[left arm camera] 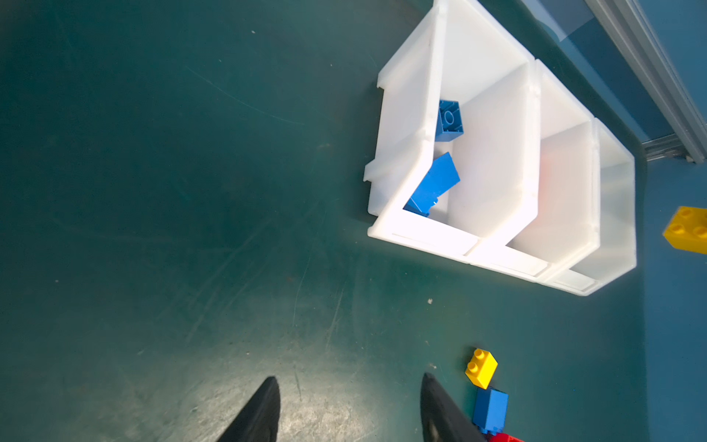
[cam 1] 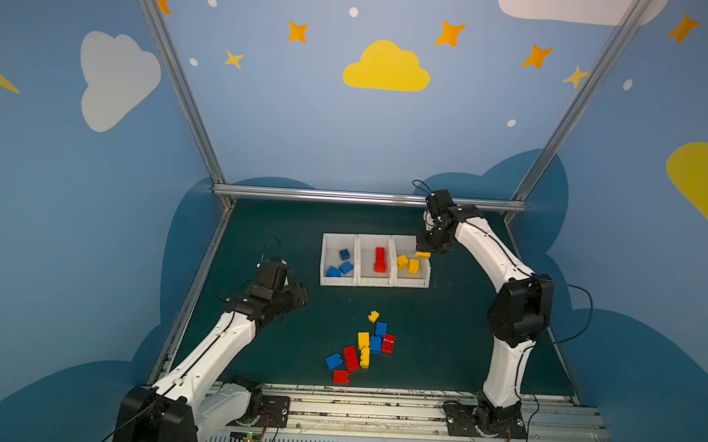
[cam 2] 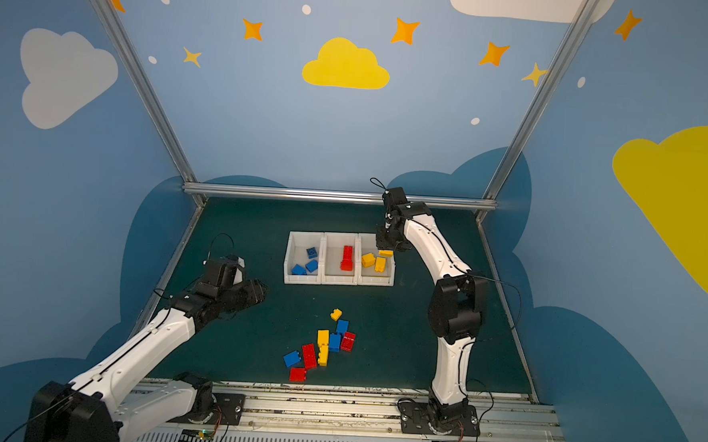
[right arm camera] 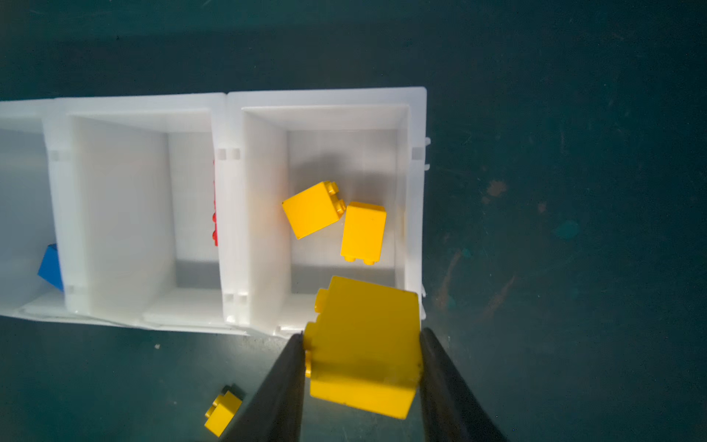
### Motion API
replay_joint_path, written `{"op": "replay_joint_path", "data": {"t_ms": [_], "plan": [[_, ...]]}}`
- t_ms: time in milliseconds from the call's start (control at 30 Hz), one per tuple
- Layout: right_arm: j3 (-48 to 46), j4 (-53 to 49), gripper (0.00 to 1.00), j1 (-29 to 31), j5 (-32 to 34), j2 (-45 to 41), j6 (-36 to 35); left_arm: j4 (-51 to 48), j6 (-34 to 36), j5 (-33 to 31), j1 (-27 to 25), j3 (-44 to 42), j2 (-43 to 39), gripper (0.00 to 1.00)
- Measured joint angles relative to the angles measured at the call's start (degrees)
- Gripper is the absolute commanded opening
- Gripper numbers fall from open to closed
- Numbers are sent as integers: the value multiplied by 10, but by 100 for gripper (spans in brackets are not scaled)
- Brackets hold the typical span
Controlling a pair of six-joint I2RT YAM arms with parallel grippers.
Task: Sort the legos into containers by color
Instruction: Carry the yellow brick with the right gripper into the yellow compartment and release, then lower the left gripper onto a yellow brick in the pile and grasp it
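Right jaws: pinching a yellow brick (right arm camera: 363, 348) by its studded face and underside, studs pointing sideways.
Brick's place: hanging above the yellow container (right arm camera: 415, 214), over its corner rather than its middle; two sorted yellow pieces (right arm camera: 336, 218) are lying inside.
Left jaws: standing spread and empty, hovering over bare counter (cam 1: 442, 339) beside the blue container (cam 1: 336, 280).
Red container (cam 1: 374, 282): sitting between the other two, touching both, holding red bricks.
Loose pile (cam 1: 364, 347): lying well apart from the containers, with red, blue and yellow bricks waiting.
Step in hand: probably lining up the drop.
Risk, rim strike: the brick is overlapping the wall, so letting go here could clip the rim and send it bouncing onto the counter.
Risk, wrong bin: looking slight, as the red container is on the far side.
Risk, nudging: lowering further could be pushing the light containers out of line.
Writing: none is showing; no brand or label can be read, and the studs are too blurred.
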Motion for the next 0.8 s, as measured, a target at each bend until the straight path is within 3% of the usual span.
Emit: {"op": "replay_joint_path", "data": {"t_ms": [200, 367, 433, 800], "plan": [[40, -1, 38, -15, -14, 49, -6, 2, -8, 12, 0, -7, -2, 59], [83, -5, 62, -22, -29, 74, -7, 2, -10, 16, 0, -10, -7, 60], [99, -7, 67, -24, -34, 79, -8, 2, -10, 17, 0, -10, -9, 60], [103, -9, 69, -24, -48, 78, -6, 2, -10, 26, -1, -10, -12, 60]]}}
